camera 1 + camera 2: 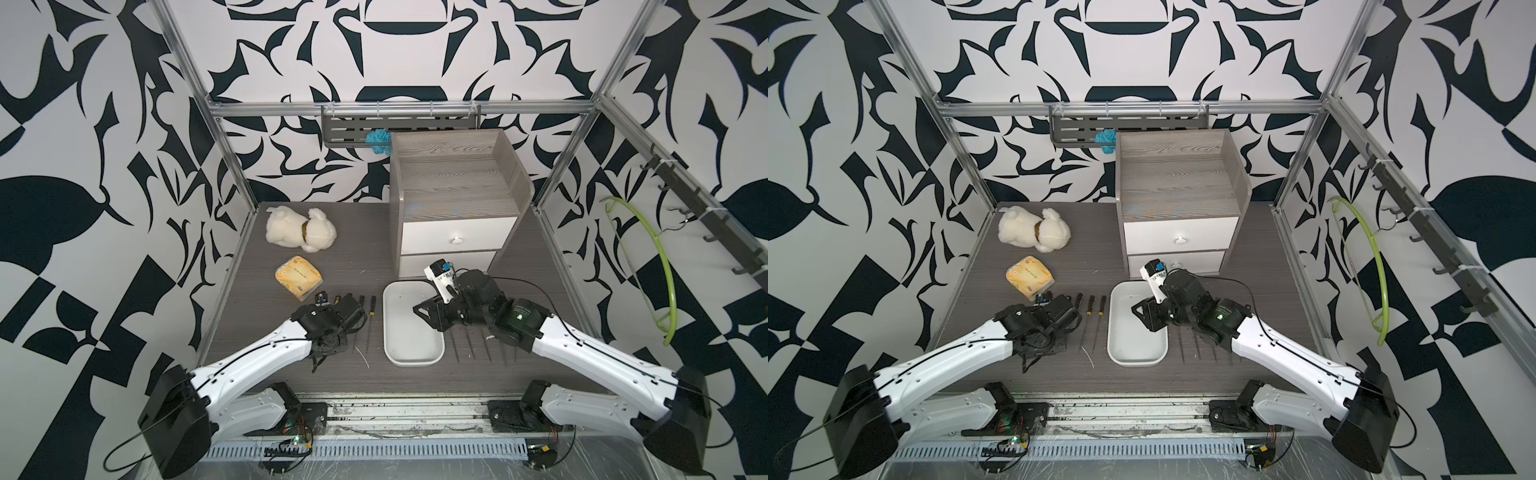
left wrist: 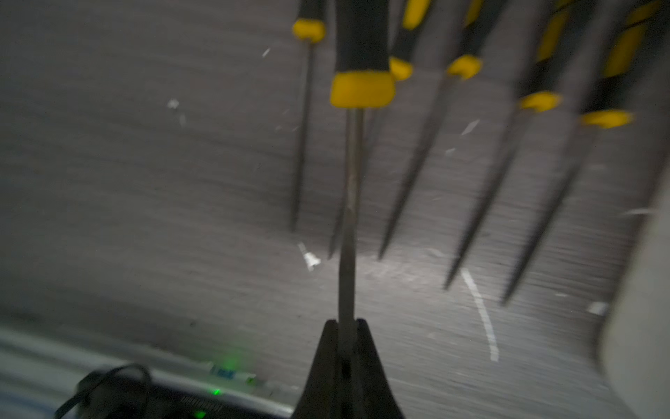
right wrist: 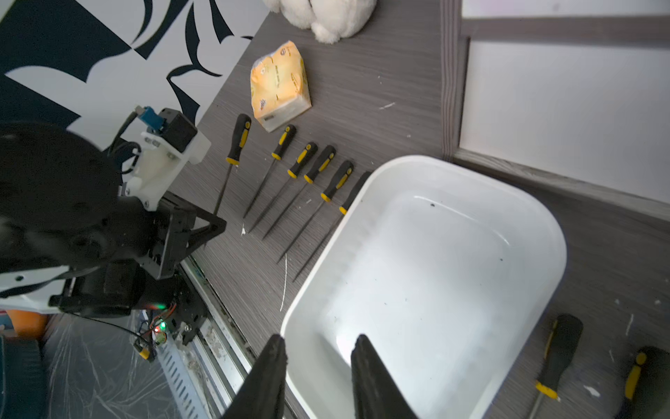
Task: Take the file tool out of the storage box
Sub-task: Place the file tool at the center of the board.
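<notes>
File tool (image 2: 350, 203): out of the box, pinched by its thin metal end in your left jaws.
Storage box (image 3: 427, 275): white, just under your right jaws.
Right jaws: partly open, both above the box.
Other files (image 3: 301, 159): on the table (image 3: 362, 90), beside your left jaws.
</notes>
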You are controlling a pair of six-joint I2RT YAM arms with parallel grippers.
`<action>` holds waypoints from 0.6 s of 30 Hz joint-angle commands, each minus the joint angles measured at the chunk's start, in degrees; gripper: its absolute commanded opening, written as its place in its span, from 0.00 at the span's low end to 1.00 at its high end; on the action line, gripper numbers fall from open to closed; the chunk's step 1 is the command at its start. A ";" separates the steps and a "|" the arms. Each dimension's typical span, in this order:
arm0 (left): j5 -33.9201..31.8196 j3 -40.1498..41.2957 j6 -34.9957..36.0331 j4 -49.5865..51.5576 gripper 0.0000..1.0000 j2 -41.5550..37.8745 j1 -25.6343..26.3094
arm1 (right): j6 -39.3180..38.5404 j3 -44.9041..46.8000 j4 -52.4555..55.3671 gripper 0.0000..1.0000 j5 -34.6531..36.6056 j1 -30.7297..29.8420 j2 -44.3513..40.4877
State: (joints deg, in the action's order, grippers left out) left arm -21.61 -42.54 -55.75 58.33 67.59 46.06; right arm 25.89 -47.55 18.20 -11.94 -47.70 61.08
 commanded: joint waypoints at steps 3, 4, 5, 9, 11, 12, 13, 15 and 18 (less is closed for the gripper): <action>-3.89 -5.21 -4.60 12.85 0.00 12.42 -4.03 | -1.43 2.40 -0.72 0.35 -2.00 0.27 -3.93; -4.41 -6.06 -4.37 13.29 0.00 14.31 -4.35 | -1.33 2.61 -0.63 0.35 -2.20 0.27 -4.47; -5.47 -7.44 -3.99 14.09 0.00 16.54 -4.83 | -1.22 2.98 -0.62 0.35 -2.30 0.27 -5.26; -10.39 -10.55 1.18 15.35 0.00 24.25 -10.48 | -0.71 4.54 -1.08 0.35 -2.56 0.31 -7.43; -9.57 -11.50 3.52 14.42 0.00 26.74 -11.69 | -0.56 5.12 -1.08 0.35 -2.73 0.27 -8.40; -10.20 -12.06 4.61 13.72 0.00 27.26 -11.72 | -0.46 5.47 -1.21 0.35 -2.73 0.31 -8.88; -10.19 -12.27 6.14 12.38 0.00 27.62 -12.12 | -0.36 5.73 -1.32 0.35 -2.67 0.29 -9.20; -9.15 -12.52 9.87 9.19 0.00 28.49 -14.83 | -0.32 6.12 -1.32 0.35 -2.56 0.27 -9.90; -7.13 -12.29 13.35 5.77 0.00 29.91 -18.77 | -0.46 6.51 -1.23 0.34 -2.21 0.26 -10.36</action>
State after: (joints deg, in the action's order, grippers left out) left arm -29.45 -54.22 -47.83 66.94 96.09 30.09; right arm 25.50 -41.47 18.76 -13.96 -47.68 51.86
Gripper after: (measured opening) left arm 0.063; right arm 0.344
